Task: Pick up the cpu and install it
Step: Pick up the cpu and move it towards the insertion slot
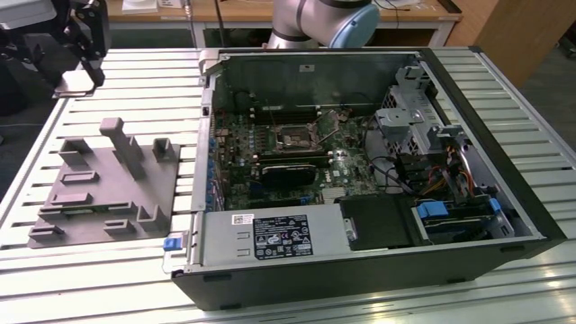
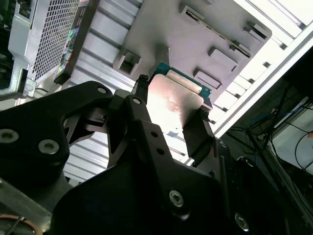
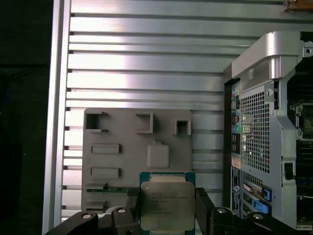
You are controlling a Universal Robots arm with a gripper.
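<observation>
The cpu (image 3: 165,205) is clamped in the gripper (image 3: 166,198), with the grey fixture block (image 3: 122,161) seen behind (open computer case (image 3: 261,127) beside it). One cpu edge is cut off.

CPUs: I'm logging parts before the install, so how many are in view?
1. The cpu is clamped in the gripper, held over the fixture. Another could be hidden inside the case.

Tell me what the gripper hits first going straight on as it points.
Probably the grey fixture block, lying beyond the cpu held in its fingers; depth is unclear, so possibly the table.
</observation>
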